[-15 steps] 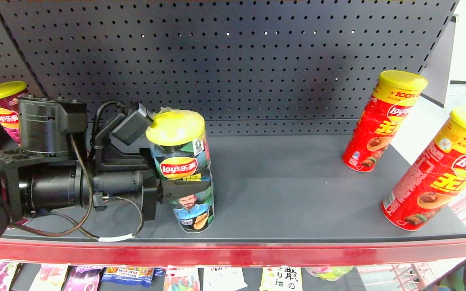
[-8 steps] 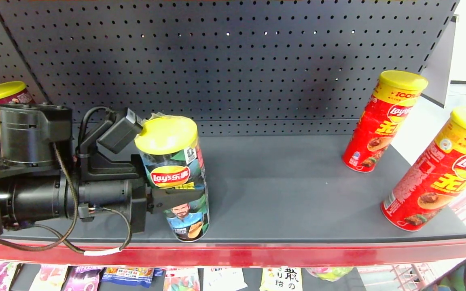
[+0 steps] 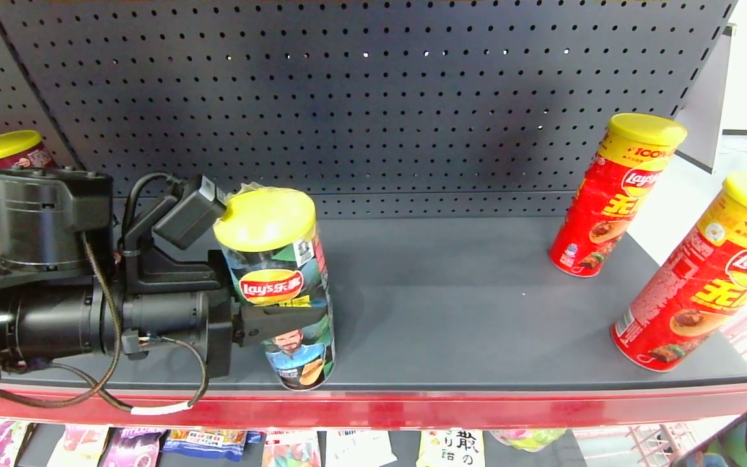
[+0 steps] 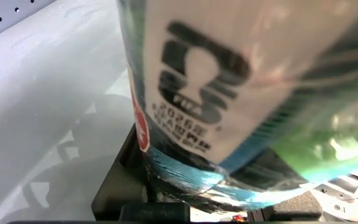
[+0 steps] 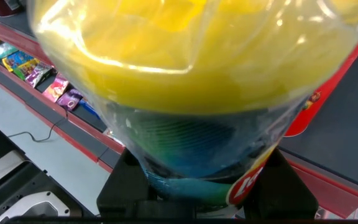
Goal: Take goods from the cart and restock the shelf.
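Note:
A green-and-blue chip can (image 3: 279,285) with a yellow lid stands upright on the grey shelf (image 3: 477,305), close to its red front edge. My left gripper (image 3: 283,319) comes in from the left and is shut on the can's middle. The left wrist view has the can's printed wall (image 4: 241,93) right at the camera, above the shelf board (image 4: 42,93). My right gripper (image 5: 197,190) is shut on a second green can with a yellow lid (image 5: 191,74), held out in front of the shelving.
Two red chip cans stand at the shelf's right end, one at the back (image 3: 613,194) and one near the front (image 3: 704,272). Another yellow-lidded can (image 3: 7,152) stands at the far left. A perforated back wall (image 3: 373,97) closes the shelf. Snack bags (image 3: 218,444) lie on the shelf below.
My left arm has drawn the green can a little to the left and toward the shelf's front edge. The red cans have stayed where they were.

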